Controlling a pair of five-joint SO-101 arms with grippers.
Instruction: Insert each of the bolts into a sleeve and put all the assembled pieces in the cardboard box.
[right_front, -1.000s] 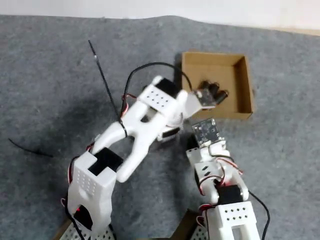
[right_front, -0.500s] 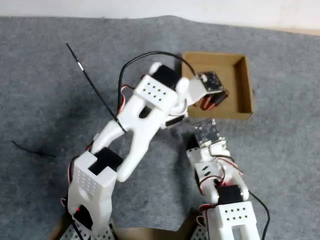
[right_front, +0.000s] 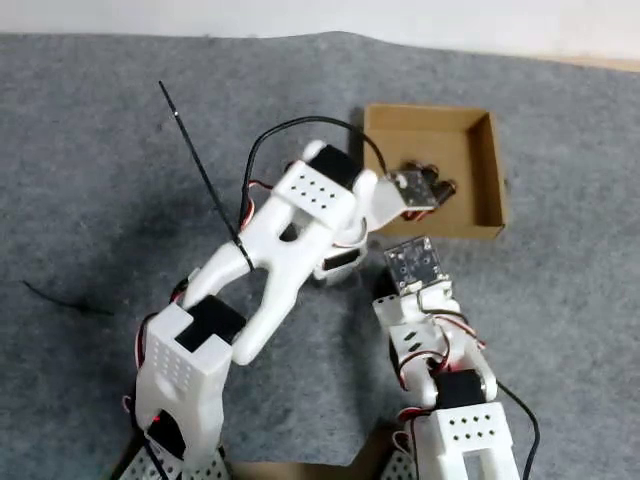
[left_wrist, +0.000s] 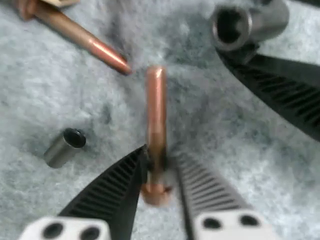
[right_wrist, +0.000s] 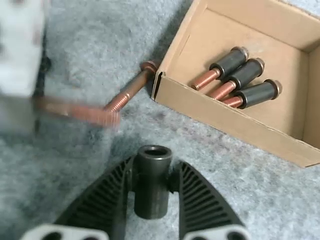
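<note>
My left gripper (left_wrist: 159, 152) is opening around the head end of a copper bolt (left_wrist: 156, 110) that points away over the grey mat. My right gripper (right_wrist: 152, 167) is shut on a dark sleeve (right_wrist: 151, 185) held upright with its bore facing up; the same sleeve (left_wrist: 240, 22) shows a short way ahead of the bolt's tip. The blurred bolt (right_wrist: 75, 112) hangs beside the sleeve. A second bolt (right_wrist: 127, 92) lies on the mat against the cardboard box (right_wrist: 225, 117). Three assembled pieces (right_wrist: 240, 75) lie inside the box (right_front: 430, 112). A loose sleeve (left_wrist: 64, 147) lies on the mat.
The left arm (right_front: 310, 205) stretches across to the box's near left corner, with the right arm (right_front: 425, 330) just below the box. A black cable (right_front: 205, 175) sticks up from the left arm. Grey mat spreads out to the left and right.
The left arm's wrist swung up over the box half a second ago and has come back down toward the box's near edge. The right arm has stayed still.
</note>
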